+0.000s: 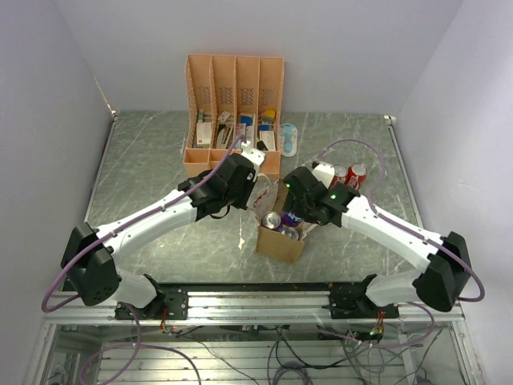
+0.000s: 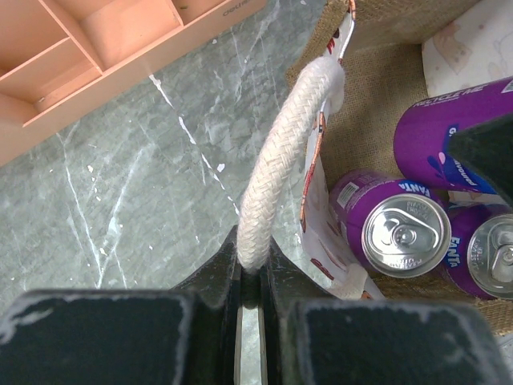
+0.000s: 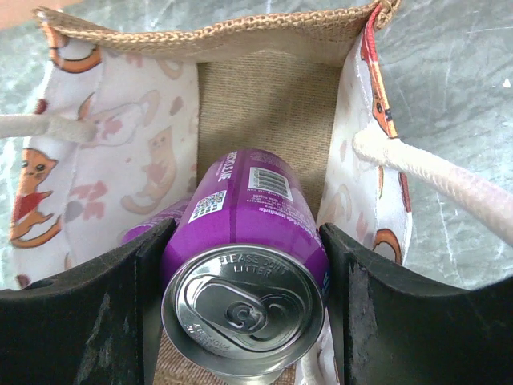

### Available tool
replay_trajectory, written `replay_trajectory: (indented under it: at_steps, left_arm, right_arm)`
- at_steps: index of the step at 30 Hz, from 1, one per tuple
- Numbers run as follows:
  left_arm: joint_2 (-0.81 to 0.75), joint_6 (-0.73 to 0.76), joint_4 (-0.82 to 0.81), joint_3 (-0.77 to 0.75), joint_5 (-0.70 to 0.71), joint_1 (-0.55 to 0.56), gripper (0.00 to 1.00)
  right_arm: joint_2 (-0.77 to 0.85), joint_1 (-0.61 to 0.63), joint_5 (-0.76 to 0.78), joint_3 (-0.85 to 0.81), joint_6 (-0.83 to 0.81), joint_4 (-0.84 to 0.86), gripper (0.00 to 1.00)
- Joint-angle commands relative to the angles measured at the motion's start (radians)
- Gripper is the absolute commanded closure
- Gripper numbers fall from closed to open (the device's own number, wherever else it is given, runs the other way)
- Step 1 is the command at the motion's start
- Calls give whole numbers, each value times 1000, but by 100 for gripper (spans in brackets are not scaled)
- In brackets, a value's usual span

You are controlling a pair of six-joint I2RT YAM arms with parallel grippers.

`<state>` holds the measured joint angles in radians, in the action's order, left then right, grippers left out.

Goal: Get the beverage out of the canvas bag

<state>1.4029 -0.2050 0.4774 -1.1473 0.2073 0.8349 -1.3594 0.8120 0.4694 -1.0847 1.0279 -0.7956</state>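
Can (image 3: 244, 281) in right tool (image 3: 244, 241) — bag (image 3: 208, 34) walls close.

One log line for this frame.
left claw shut on handle | right claw shut on purple can | can inside canvas bag

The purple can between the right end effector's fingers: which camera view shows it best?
The right wrist view: the purple can fills the frame, with lid and label clear. The left wrist view shows its side, partly hidden; the top view shows only a small purple patch.

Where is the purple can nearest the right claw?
In the right wrist view, the purple can sits inside the canvas bag, between the fingers of the right claw, mid-table.
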Motion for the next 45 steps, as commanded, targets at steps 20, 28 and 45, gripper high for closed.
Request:
replay_trajectory:
  at_steps: [20,28,45]
  left_arm:
    - [11,17,20,-31,16,5,93]
    - [10,17,22,-31,17,6,93]
    - [2,18,20,-31,14,5,93]
  right_arm:
    - [112,-39,-242,6,-163,293,100]
    - [41,-40,-203,-107,-202,250,100]
    - [158,-54,38,-312,-274,176,100]
